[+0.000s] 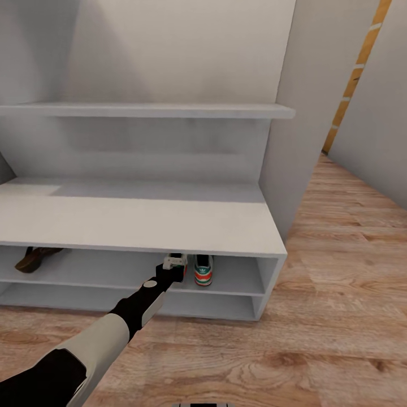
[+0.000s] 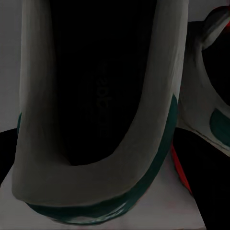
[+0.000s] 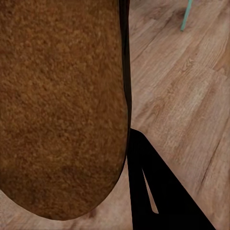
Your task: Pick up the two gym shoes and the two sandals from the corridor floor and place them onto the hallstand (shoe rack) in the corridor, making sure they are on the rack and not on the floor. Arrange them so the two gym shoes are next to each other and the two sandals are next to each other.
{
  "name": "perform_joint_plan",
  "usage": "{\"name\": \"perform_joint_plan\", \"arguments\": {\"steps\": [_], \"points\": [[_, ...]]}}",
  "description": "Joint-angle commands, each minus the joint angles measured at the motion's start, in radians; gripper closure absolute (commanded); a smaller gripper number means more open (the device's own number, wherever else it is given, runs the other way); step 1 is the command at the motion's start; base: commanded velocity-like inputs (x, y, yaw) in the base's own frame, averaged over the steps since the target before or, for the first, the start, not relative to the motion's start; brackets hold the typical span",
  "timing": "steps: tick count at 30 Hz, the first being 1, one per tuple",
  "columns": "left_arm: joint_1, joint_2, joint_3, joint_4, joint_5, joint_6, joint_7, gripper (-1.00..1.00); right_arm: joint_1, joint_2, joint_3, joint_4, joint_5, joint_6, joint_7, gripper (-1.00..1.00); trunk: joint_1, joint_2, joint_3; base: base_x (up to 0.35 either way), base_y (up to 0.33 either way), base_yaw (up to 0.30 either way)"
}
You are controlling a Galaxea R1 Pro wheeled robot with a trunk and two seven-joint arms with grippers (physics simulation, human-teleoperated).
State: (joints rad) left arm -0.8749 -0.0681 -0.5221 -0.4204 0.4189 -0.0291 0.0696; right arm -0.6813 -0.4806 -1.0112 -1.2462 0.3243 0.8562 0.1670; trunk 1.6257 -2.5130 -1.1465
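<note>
Reaching forward from the near left of the head view, the left arm stretches over the corridor floor toward the hallstand. Its left gripper sits at the front edge of the upper shelf tier, under the flat top, right of mid-width. Finger spread is hidden there; cannot tell if it is open or closed.

Left wrist view: a gym shoe fills the frame at close range, dark inside, pale collar, green band and a red accent at the heel. Second gym shoe lies just beside it.

Head view: one gym shoe stands on the upper tier, heel outward, just right of the gripper, toward the right end of the tier. Its partner is mostly hidden behind the gripper.

A sandal rests on the same tier near its left end, well apart from the shoes.

Right wrist view: a brown sandal, tan footbed facing the camera, sits against a dark finger of the right gripper, wood planks behind. Grip state of the right gripper: cannot tell.

Farther back, the tall back panel carries an upper shelf.
</note>
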Motion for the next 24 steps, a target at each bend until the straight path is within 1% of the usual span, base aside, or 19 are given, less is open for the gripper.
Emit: {"name": "perform_joint_plan", "arguments": {"steps": [1, 6, 24], "points": [[-0.001, 0.001, -0.008, 0.0, 0.008, -0.003, 0.007, 1.0, -0.001, 0.0, -0.001, -0.001, 0.007, 0.004, 0.006, 1.0, 0.0, 0.0, -0.001, 0.162, 0.0, 0.0], [-0.001, 0.001, -0.008, 0.0, 0.008, -0.003, 0.007, 1.0, -0.001, 0.0, -0.001, -0.001, 0.007, 0.004, 0.006, 1.0, 0.0, 0.0, -0.001, 0.113, 0.0, 0.0], [-0.001, 0.001, -0.009, 0.0, 0.008, -0.003, 0.007, 1.0, -0.001, 0.0, -0.001, -0.001, 0.007, 0.004, 0.006, 1.0, 0.0, 0.0, -0.001, 0.009, 0.0, 0.0]]}}
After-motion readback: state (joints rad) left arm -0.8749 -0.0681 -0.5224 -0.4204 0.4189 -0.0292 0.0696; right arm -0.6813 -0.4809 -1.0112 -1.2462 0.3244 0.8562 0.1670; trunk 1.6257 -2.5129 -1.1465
